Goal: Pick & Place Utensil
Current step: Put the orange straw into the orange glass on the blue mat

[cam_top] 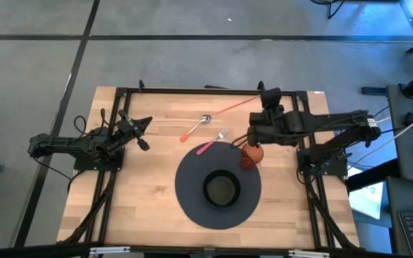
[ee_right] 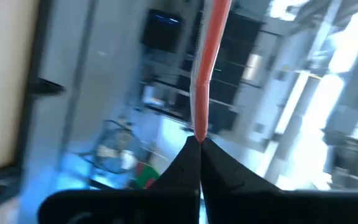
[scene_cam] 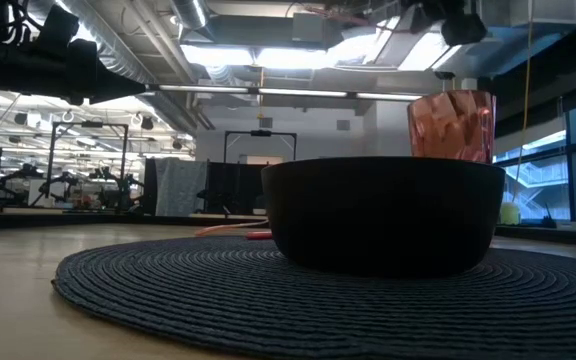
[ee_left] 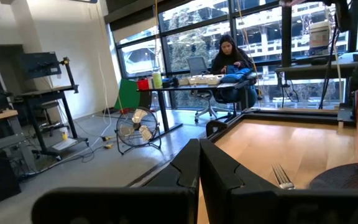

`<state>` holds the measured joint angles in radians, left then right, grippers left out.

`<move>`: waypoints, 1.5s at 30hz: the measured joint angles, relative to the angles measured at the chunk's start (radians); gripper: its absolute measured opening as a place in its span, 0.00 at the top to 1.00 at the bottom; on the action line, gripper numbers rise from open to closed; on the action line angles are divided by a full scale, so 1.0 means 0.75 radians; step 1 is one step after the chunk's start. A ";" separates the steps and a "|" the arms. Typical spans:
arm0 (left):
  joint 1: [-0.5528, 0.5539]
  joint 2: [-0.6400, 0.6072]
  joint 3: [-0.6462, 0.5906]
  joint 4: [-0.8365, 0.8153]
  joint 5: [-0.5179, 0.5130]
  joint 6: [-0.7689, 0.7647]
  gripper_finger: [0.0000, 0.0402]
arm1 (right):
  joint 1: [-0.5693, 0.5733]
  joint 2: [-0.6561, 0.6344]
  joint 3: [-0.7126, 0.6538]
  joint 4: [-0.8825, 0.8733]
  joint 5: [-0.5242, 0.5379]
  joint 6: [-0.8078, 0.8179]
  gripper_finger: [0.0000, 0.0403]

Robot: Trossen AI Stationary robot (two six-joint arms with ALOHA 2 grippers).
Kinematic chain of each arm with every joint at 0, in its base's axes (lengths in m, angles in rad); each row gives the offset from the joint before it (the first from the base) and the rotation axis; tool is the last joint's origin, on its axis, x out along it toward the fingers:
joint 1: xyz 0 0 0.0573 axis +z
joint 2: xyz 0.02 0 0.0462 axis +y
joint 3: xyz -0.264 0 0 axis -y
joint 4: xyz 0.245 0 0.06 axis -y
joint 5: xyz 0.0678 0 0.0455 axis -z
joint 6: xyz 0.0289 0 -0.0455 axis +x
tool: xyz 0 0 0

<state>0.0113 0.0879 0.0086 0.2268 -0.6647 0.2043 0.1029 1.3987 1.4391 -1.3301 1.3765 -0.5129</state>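
The right hand (ee_right: 199, 142) was pinched shut on the end of a long orange-handled utensil (ee_right: 207, 62), holding it up above the far right part of the tabletop (cam_top: 142, 208). In the high view the handle (cam_top: 234, 104) slanted away from that hand to the left and slightly toward the near edge; its working end was not visible, so I could not tell what kind of utensil it was.

The left hand (ee_left: 199, 163) waited at the left side of the tabletop, its fingers pressed together on nothing.

A pink-handled fork (cam_top: 212, 142) lay with its handle on the far rim of the round dark woven mat (cam_top: 192, 204), and an orange-handled spoon (cam_top: 195, 127) lay on bare wood just beyond it. A black bowl (cam_top: 221, 188) sat at the mat's centre, and a red faceted tumbler (cam_top: 250, 157) stood at the mat's right edge, under the right arm.

The utensil looked light, thin and stiff, likely smooth enough to pivot in a tip grip; a hold nearer mid-handle would seem steadier.

No readable writing or brand showed anywhere.
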 joint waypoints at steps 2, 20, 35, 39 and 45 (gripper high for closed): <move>0.000 0.000 0.000 0.000 0.000 0.000 0.99 | 0.028 0.000 0.000 -0.039 0.056 0.007 1.00; 0.000 0.000 0.000 -0.001 0.000 0.000 0.99 | 0.232 0.000 -0.001 -0.321 0.120 -0.053 1.00; 0.000 0.000 0.000 -0.005 0.000 0.000 0.99 | 0.247 -0.103 -0.145 -0.322 0.012 -0.124 1.00; 0.000 0.000 0.000 -0.005 -0.001 0.000 0.99 | 0.302 -0.180 -0.214 -0.322 -0.025 -0.131 1.00; 0.000 0.000 0.000 -0.005 -0.001 0.000 0.99 | 0.350 -0.294 -0.339 -0.322 -0.057 -0.139 1.00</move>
<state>0.0113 0.0877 0.0086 0.2230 -0.6651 0.2043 0.3654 1.1780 1.1852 -1.5719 1.3334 -0.6175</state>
